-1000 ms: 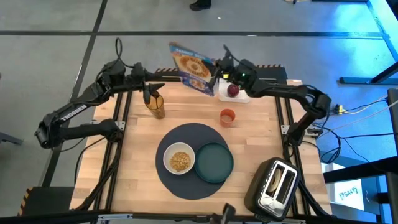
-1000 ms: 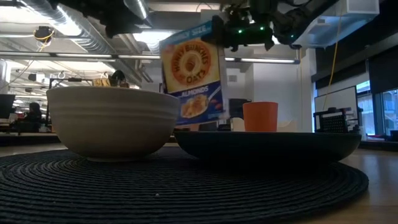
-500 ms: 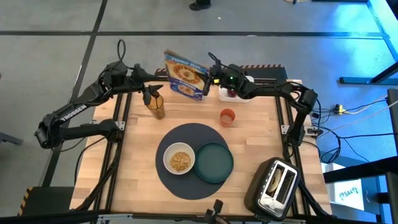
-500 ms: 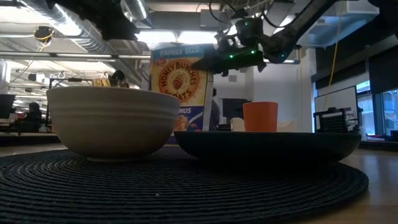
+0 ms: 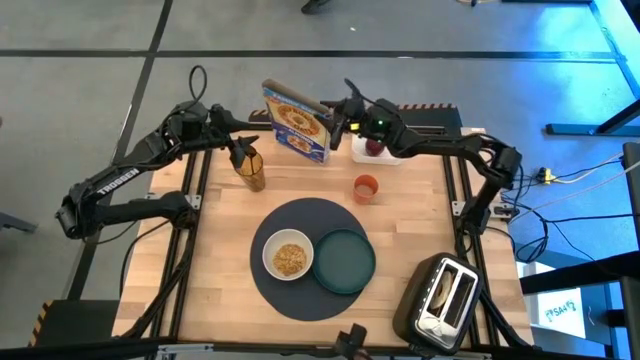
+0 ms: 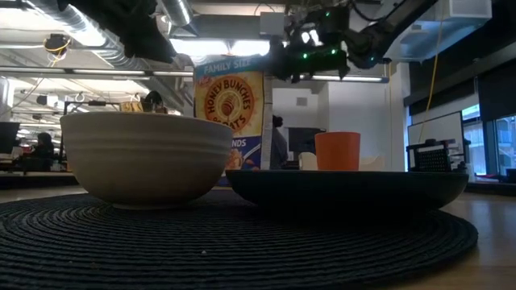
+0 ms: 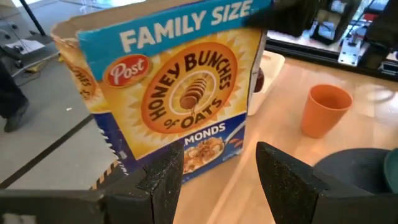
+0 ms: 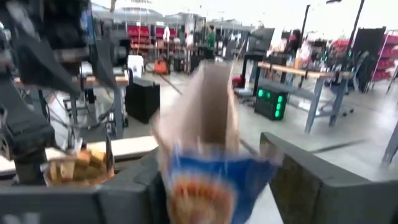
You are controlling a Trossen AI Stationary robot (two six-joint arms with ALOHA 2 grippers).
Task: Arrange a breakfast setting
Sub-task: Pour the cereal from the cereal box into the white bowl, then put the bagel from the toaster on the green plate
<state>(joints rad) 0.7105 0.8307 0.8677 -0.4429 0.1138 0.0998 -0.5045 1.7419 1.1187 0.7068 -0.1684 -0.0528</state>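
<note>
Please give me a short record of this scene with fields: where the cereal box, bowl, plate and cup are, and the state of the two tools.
cereal box: upright at the table's far edge
white bowl: on the dark grey mat, brown cereal inside
dark green plate: on the mat, beside the bowl, empty
orange cup: on bare wood, off the mat
right tool: open around the box top
left tool: open, above a glass

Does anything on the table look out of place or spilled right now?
Nothing is spilled. The cereal box stands upright at the table's far edge with its top flaps open, and the brown cereal sits inside the white bowl on the mat.
</note>
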